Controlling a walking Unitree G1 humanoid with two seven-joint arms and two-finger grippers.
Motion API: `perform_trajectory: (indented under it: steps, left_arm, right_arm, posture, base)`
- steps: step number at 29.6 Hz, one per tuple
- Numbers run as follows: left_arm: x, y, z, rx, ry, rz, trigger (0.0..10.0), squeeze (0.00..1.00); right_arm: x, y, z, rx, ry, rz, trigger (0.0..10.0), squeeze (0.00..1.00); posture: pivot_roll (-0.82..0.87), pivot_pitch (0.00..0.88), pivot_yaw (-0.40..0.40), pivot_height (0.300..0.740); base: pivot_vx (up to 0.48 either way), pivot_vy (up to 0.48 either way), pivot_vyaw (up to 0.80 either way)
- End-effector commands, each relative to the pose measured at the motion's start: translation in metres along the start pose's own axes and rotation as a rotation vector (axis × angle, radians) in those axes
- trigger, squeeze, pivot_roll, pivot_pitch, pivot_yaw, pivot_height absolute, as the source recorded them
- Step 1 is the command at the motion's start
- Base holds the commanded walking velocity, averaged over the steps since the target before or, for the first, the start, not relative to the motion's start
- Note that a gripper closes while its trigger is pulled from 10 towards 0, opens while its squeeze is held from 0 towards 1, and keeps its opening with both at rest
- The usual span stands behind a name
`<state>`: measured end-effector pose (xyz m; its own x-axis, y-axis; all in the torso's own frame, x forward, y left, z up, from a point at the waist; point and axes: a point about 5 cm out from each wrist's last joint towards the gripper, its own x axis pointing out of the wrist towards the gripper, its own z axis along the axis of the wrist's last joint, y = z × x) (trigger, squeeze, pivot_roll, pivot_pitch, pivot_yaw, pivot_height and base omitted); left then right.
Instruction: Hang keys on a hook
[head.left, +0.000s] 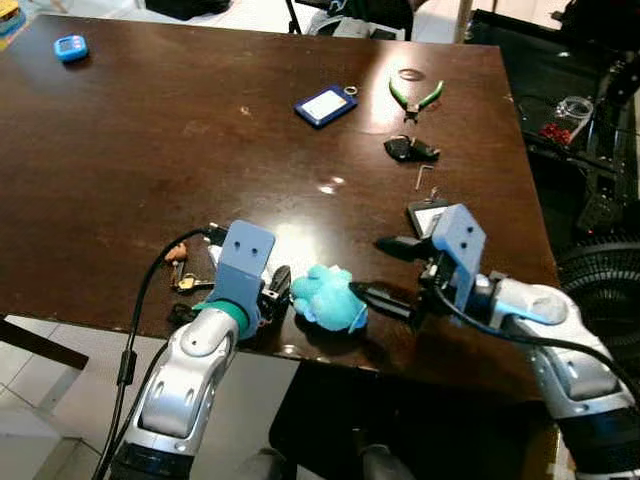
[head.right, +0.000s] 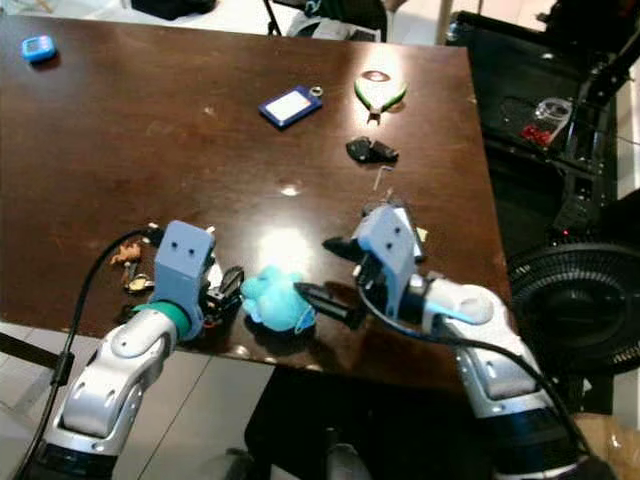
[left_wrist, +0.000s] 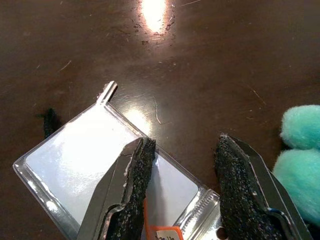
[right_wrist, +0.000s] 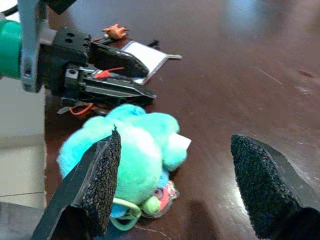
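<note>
Brown table (head.left: 200, 130): turquoise plush keychain (head.left: 328, 297) between left gripper (left_wrist: 187, 200) and right gripper (right_wrist: 185, 185), both spread open, empty.

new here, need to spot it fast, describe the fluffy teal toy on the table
On the dark wooden table, look at the near edge, between the left gripper and right gripper. The teal plush lies there, the only soft, fuzzy thing among flat tags and metal tools.

I see both arms reaching in over the table (head.left: 150, 150) edge, left gripper (left_wrist: 182, 175) slightly parted, right gripper (right_wrist: 175, 175) spread wide, facing each other.
</note>
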<state>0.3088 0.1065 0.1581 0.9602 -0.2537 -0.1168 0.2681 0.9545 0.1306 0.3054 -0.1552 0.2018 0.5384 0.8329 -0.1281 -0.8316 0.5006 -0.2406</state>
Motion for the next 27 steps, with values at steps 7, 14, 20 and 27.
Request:
perform_trajectory:
  steps: [7,14,20,27]
  left_arm:
    - [-0.003,0.002,-0.018,-0.015,0.075,0.012,10.0,0.0]
    - [-0.002,0.002,-0.018,-0.015,0.074,0.009,10.0,0.0]
    - [-0.002,0.002,-0.019,-0.015,0.073,0.01,10.0,0.0]
    - [-0.003,0.003,-0.02,-0.014,0.076,0.018,10.0,0.0]
  right_arm:
    - [0.01,0.031,0.011,0.029,-0.043,0.178,10.0,0.0]
    - [0.01,0.04,-0.013,-0.006,0.092,0.224,10.0,0.0]
    - [0.014,0.034,-0.029,-0.046,0.177,0.184,10.0,0.0]
    - [0.027,0.037,-0.041,-0.038,0.213,0.199,10.0,0.0]
  posture:
    - [-0.08,0.266,0.113,0.74]
    - [-0.08,0.261,0.115,0.74]
    - [-0.07,0.252,0.112,0.74]
    - [-0.06,0.245,0.108,0.74]
  base:
    - [0.0,0.0,0.0]
    - [0.0,0.0,0.0]
    - [0.0,0.0,0.0]
    - [0.0,0.0,0.0]
